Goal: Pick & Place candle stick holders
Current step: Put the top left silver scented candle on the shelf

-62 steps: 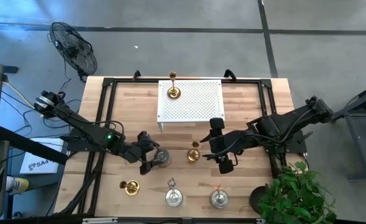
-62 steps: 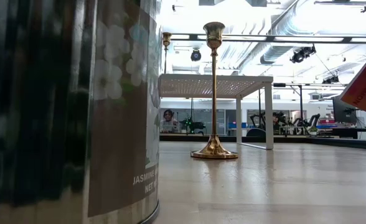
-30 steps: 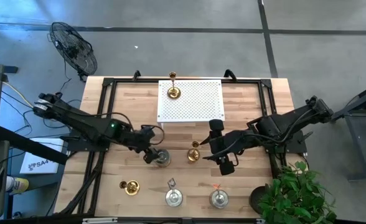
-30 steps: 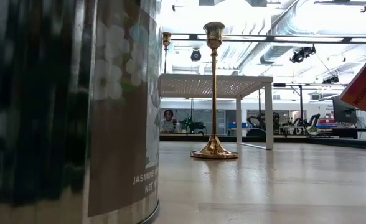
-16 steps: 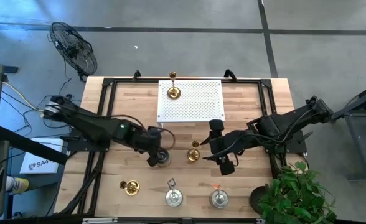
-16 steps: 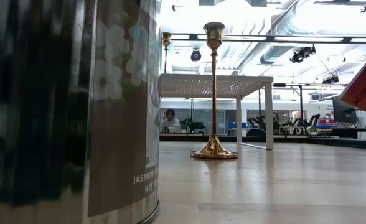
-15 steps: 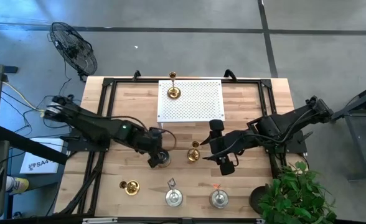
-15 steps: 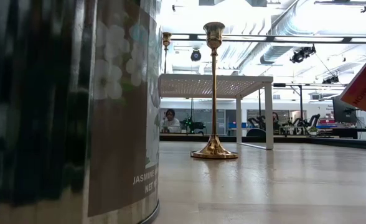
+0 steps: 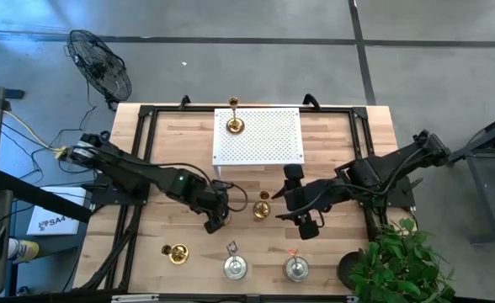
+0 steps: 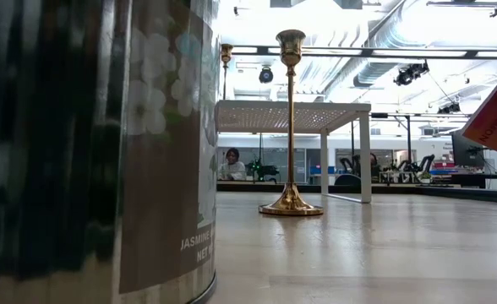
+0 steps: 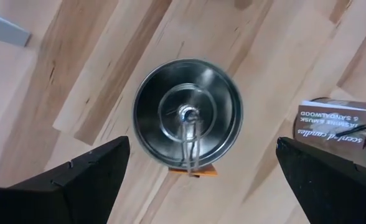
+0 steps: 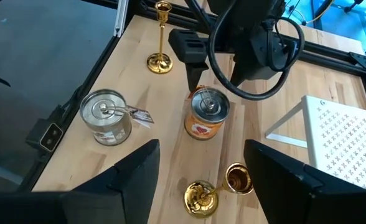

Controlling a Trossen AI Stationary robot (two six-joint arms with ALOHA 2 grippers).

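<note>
Candle stick holders: gold one (image 9: 234, 123) seen on white rack (image 9: 268, 139) | upright gold one (image 9: 263, 207) before rack | left gripper (image 11: 195, 180) spread above silvery tin (image 9: 216, 213) | right gripper (image 12: 201, 171) spread | tin label (image 10: 196, 244) read "JASMINE"

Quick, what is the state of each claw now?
Left claw: open, empty, above a silvery tin.
Right claw: open, empty, near an upright gold holder.

Overhead looks straight down — low camera skims table level.
</note>
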